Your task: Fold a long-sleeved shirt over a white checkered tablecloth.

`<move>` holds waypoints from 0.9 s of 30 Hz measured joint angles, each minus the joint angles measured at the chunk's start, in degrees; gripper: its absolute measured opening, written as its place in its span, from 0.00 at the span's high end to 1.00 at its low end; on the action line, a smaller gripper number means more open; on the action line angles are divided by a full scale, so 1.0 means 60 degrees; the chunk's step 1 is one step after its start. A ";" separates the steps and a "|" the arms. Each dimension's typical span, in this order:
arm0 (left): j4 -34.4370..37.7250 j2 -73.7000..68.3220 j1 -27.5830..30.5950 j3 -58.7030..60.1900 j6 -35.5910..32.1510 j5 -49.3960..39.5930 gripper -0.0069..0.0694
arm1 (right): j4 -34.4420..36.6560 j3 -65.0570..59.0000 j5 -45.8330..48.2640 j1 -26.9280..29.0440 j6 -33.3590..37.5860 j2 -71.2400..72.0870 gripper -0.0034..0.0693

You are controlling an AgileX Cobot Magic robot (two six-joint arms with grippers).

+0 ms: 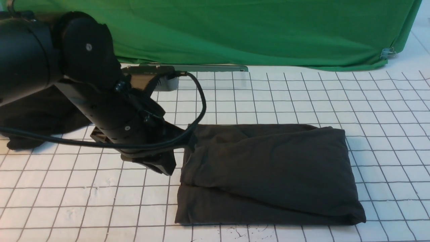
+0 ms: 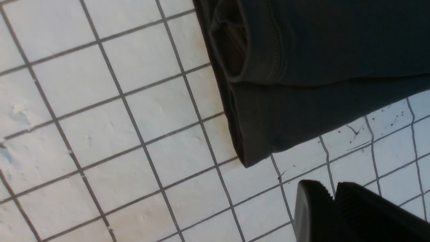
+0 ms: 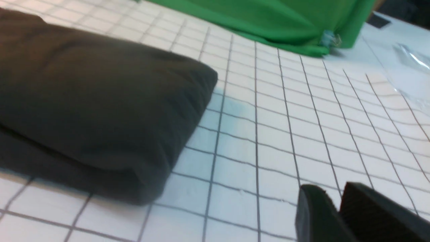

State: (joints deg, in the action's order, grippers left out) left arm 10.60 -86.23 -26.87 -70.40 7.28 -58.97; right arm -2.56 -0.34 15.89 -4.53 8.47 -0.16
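Nearest to the camera, on the white checkered tablecloth [image 1: 84,201], lies the long-sleeved shirt [image 1: 268,174]. It is folded into a thick rectangle of several layers and rests flat on the grid, a little right of the middle. In the left wrist view one corner of the shirt [image 2: 302,67] shows a stitched hem and a rolled fold, with one layer on top of another.

Just beside the shirt's left edge is the left gripper [image 1: 161,164]. It hangs low over the cloth and holds nothing. In its wrist view the two fingers [image 2: 315,211] stand almost together, with only a thin slit between them, and they are apart from the shirt.

The right gripper [image 3: 337,208] appears only in its own wrist view, over bare tablecloth near the shirt's right end [image 3: 100,111]. Its jaws are also nearly together and empty.

Further back on the left, behind the left arm, a black heap of cloth [image 1: 37,117] lies on the table. Behind it a flat grey object [image 1: 188,69] rests at the table's far edge, and the green backdrop [image 1: 235,30] closes the scene. No container is visible.
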 joint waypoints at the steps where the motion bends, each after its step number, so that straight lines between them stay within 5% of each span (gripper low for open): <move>1: 0.0000 0.0128 0.0000 0.0000 0.0000 -0.0010 0.79 | 0.0000 0.0000 -0.0029 0.0022 0.0000 0.0008 0.79; 9: -0.0133 0.2172 0.0000 0.0000 -0.0261 -0.0740 0.80 | 0.0000 0.0000 -0.0245 0.0029 -0.0011 0.0009 0.77; 16: -0.0235 0.5048 0.0000 0.0336 -0.0300 -0.0267 0.91 | 0.0000 0.0000 -0.0247 0.0032 -0.0011 0.0009 0.74; 27: -0.0033 1.0605 0.0000 0.4436 -0.0193 0.4907 0.91 | 0.0000 0.0000 -0.0267 0.0032 -0.0003 0.0009 0.71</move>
State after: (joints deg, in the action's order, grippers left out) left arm 10.41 -22.61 -26.87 -43.78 6.12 -29.52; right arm -2.56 -0.34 14.29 -4.33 8.45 -0.11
